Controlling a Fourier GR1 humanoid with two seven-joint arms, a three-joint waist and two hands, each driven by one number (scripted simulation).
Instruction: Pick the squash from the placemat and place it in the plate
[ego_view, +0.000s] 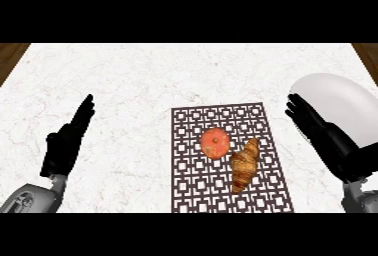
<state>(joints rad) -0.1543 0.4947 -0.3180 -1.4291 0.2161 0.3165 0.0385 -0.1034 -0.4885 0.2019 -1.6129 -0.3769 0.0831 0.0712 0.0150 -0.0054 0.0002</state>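
At the centre of the frame, reaching down into its lower half, a dark lattice-patterned placemat (193, 190) lies flat on a white marbled counter (148, 75). Near the mat's middle rests the squash (215, 142), round and orange, seen from above with a small mark at its centre. Just to its lower right lies a brown croissant (244, 167), set lengthwise and slightly tilted, its upper tip close beside the squash; whether the two touch cannot be told. At the right edge of the frame, level with the mat's top, sits a white plate (341, 100), well apart from the squash. The right hand (321, 132) comes in from the lower right and overlaps the plate's left rim in this view, its fingers straight, pointing toward the top of the frame and holding nothing; contact with the plate cannot be judged. The left hand (65, 142) shows at the left of the frame, apart from the mat, likewise flat, its fingers extended upward and empty. Grey forearms (29, 200) enter at the lower corners.
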